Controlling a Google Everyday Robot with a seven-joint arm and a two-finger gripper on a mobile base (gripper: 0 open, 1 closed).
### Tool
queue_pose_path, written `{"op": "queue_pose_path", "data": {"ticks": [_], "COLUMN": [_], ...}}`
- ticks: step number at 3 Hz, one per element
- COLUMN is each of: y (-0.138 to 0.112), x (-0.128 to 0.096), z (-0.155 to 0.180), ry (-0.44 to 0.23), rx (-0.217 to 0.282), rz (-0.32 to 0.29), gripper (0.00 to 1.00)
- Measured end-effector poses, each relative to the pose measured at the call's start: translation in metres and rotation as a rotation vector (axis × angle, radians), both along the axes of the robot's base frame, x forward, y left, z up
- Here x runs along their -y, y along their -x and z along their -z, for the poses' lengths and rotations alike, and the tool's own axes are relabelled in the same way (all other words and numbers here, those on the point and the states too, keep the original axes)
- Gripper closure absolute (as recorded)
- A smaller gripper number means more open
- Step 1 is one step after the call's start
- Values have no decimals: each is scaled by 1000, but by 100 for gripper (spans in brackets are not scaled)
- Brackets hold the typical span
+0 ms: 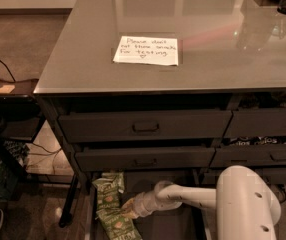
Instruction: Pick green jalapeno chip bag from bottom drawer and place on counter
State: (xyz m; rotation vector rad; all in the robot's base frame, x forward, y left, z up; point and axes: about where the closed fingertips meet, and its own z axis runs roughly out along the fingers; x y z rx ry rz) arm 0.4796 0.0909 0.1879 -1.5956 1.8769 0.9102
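The bottom drawer (pixel 169 225) is pulled open under the counter (pixel 213 59), showing its dark floor. Several green snack bags lie along its left side. An olive-green bag with a pale label panel, the green jalapeno chip bag (pixel 117 227), lies nearest the front. Paler green bags (pixel 108 188) lie behind it. My gripper (pixel 128 209) reaches in from the right on a white arm (pixel 193 196) and sits at the right edge of the bags, just above the jalapeno bag. Whether it touches a bag is not visible.
A white handwritten note (pixel 146 50) lies on the counter. Two shut drawer fronts with recessed handles (pixel 145 126) hang above the open drawer. The right-hand drawers (pixel 263 141) stand slightly open with bags inside. A dark side shelf (pixel 10 91) and cables are at the left.
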Motion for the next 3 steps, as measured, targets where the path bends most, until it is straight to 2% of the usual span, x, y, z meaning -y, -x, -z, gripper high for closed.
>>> {"op": "queue_pose_path", "data": {"ticks": [1,3], "y": [11,21], "x": [10,44], "z": [-29,-137], "ry": [-18,-49], "rx": [6,55], "rz": [7,12], "gripper": [100,100]}}
